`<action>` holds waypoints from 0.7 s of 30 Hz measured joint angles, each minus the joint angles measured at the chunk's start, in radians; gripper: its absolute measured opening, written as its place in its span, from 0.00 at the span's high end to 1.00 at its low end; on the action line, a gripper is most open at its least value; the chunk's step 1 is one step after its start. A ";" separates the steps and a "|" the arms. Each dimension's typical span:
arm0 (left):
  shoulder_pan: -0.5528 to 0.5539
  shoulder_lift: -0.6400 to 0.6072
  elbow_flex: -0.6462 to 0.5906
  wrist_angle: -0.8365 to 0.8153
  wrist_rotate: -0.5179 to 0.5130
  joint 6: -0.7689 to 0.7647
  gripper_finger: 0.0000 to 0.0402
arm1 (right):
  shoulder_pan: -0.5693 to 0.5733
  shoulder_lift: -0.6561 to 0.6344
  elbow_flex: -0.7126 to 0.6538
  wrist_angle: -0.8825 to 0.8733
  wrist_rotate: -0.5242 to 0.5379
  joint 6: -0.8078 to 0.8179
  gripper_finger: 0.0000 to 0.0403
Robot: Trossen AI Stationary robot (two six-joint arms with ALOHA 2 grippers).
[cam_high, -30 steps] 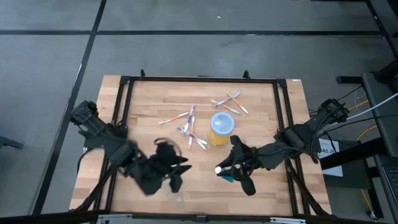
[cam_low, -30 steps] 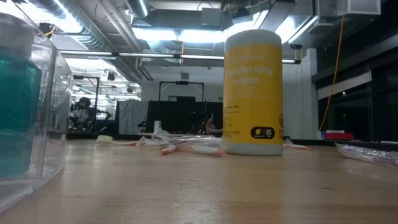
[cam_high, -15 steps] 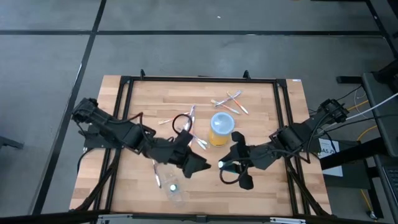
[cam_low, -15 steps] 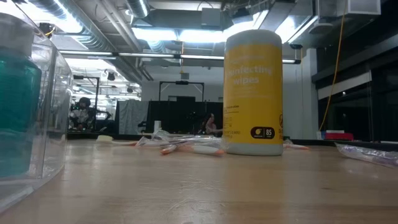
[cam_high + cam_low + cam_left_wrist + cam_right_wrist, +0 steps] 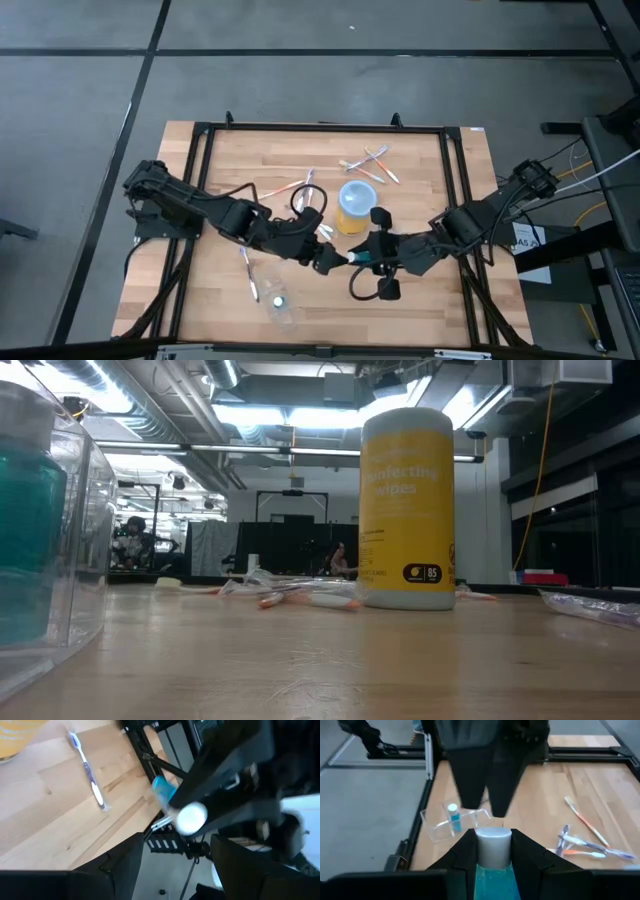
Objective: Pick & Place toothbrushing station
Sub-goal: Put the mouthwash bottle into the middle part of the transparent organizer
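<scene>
My right gripper (image 5: 368,260) is shut on a small teal tube with a white cap (image 5: 493,842), in the middle of the table, near the front. My left gripper (image 5: 330,258) is open, and its fingers (image 5: 470,785) point at the tube's cap from the left, just short of it. The tube's cap also shows in the left wrist view (image 5: 192,817). A clear pouch (image 5: 276,302) lies flat near the front edge with another teal tube in it and a toothbrush (image 5: 250,280) beside it. The yellow cup with a pale-blue top (image 5: 355,205) stands upright at the centre, loose toothbrushes (image 5: 305,195) beside it. My right gripper pinches the tube's teal body (image 5: 493,877) just behind the white cap, between its two fingers. The fingers come about level from the table's right and lie along the tube. The cap sticks out past the fingertips toward the left gripper. The tube is clear of the table.
More toothbrushes (image 5: 370,162) lie behind the cup. A black frame (image 5: 320,128) runs round the tabletop. In the low view the yellow cup (image 5: 407,510) stands mid-table and the pouch (image 5: 40,530) fills the left edge. Bare wood lies at the front right.
My left gripper has left the pouch at the front left and swung toward the table's right, up to the tube's cap. The pouch now lies uncovered with a tube in it. My right gripper has shifted a little toward the far-left with the tube.
</scene>
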 joint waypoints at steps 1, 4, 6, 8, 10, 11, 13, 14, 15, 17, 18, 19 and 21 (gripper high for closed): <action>0.004 0.000 0.000 0.000 0.000 -0.004 0.44 | 0.000 0.009 0.000 -0.001 -0.004 -0.001 0.77; 0.017 0.008 0.000 0.011 -0.002 -0.002 0.45 | 0.000 0.031 0.000 -0.009 -0.005 -0.013 0.77; 0.019 0.009 0.000 0.007 -0.001 -0.003 0.46 | 0.000 0.041 0.000 -0.012 -0.007 -0.019 0.77; 0.018 0.012 0.000 0.011 -0.001 -0.010 0.47 | 0.000 0.042 0.000 -0.012 -0.007 -0.022 0.77; 0.018 0.016 0.000 0.006 0.000 -0.015 0.49 | -0.006 0.041 0.000 -0.011 -0.007 -0.026 0.77; 0.018 0.018 0.000 0.005 0.000 -0.017 0.49 | -0.011 0.042 0.000 -0.011 -0.005 -0.026 0.77; 0.019 0.023 0.000 0.009 -0.003 -0.021 0.51 | -0.022 0.042 0.000 -0.011 0.004 -0.026 0.77; 0.020 0.026 0.000 0.008 -0.003 -0.025 0.51 | -0.029 0.041 0.000 -0.011 0.005 -0.026 0.77; 0.021 0.029 0.000 0.005 -0.004 -0.025 0.52 | -0.035 0.042 0.000 -0.011 0.005 -0.026 0.77; 0.023 0.035 0.000 0.004 -0.008 -0.026 0.53 | -0.045 0.042 0.000 -0.012 0.004 -0.027 0.77; 0.025 0.036 0.000 0.005 -0.010 -0.027 0.53 | -0.048 0.041 0.000 -0.015 0.004 -0.027 0.77; 0.025 0.036 0.000 0.005 -0.010 -0.026 0.53 | -0.051 0.041 0.000 -0.015 0.004 -0.029 0.77; 0.028 0.037 0.000 0.005 -0.011 -0.020 0.53 | -0.052 0.041 0.000 -0.015 0.002 -0.032 0.77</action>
